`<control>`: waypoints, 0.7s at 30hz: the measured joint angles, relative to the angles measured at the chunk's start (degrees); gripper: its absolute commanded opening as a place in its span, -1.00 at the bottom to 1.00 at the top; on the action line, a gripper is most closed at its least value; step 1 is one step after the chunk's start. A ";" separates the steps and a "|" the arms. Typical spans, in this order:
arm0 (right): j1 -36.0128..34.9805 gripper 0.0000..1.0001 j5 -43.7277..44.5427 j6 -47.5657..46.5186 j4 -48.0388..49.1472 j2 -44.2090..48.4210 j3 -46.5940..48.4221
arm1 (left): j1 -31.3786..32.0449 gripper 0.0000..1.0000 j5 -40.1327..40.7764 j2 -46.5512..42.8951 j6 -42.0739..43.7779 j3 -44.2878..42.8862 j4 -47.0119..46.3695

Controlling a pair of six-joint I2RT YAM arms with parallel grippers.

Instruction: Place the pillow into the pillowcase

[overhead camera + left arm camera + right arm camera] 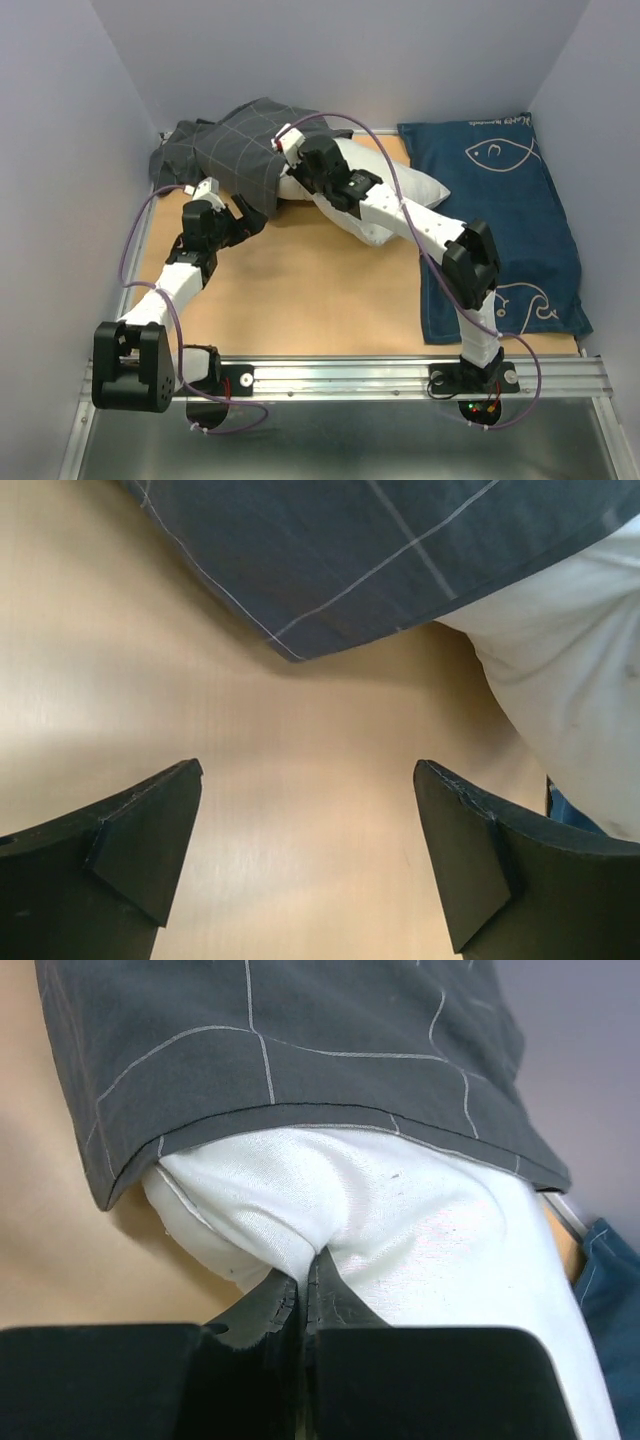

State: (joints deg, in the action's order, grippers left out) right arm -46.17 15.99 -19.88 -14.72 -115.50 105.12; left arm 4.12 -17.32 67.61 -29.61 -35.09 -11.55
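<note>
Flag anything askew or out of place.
The pillowcase lies rumpled at the far left corner, covering only one end of the pillow; the rest sticks out bare, with the right fingers pinched on it.

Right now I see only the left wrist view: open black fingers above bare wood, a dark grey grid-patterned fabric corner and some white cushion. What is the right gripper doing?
Observer: The right gripper is shut, pinching the plump white stuffed pillow just below the hem of the dark grey windowpane-grid pillowcase.
Operator: How much of the pillow is covered?
Observer: In the top view its left part lies under the pillowcase; its right end sticks out bare.
Operator: What lies to the right?
Observer: A navy blue cloth with white fish drawings, flat on the wooden table; the pillow's tip reaches its left edge.
</note>
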 measured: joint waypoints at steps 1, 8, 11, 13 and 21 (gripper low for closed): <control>0.42 -0.99 -0.20 0.28 -0.02 0.02 0.79 | 1.33 0.97 2.03 0.15 -0.20 0.68 -2.67; 1.51 -0.99 -1.92 2.75 -1.53 -0.04 6.86 | 8.83 0.97 7.85 4.96 3.80 0.79 -12.17; 1.99 -0.99 -2.54 3.61 -1.57 -0.26 9.09 | 11.21 0.97 8.28 4.70 13.00 0.52 -13.29; 2.27 -0.99 -3.10 4.07 -1.57 -0.42 9.86 | 11.65 0.95 7.74 2.27 24.48 0.52 -12.63; 3.91 -0.99 -5.55 6.01 -1.60 -0.44 10.03 | 11.61 0.86 -2.64 -16.00 93.59 4.20 -2.25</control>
State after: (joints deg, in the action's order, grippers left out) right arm -42.26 10.44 -13.87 -16.32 -115.94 115.15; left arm 15.73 -19.97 51.62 63.99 -30.89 -13.80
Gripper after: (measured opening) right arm 0.044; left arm 0.937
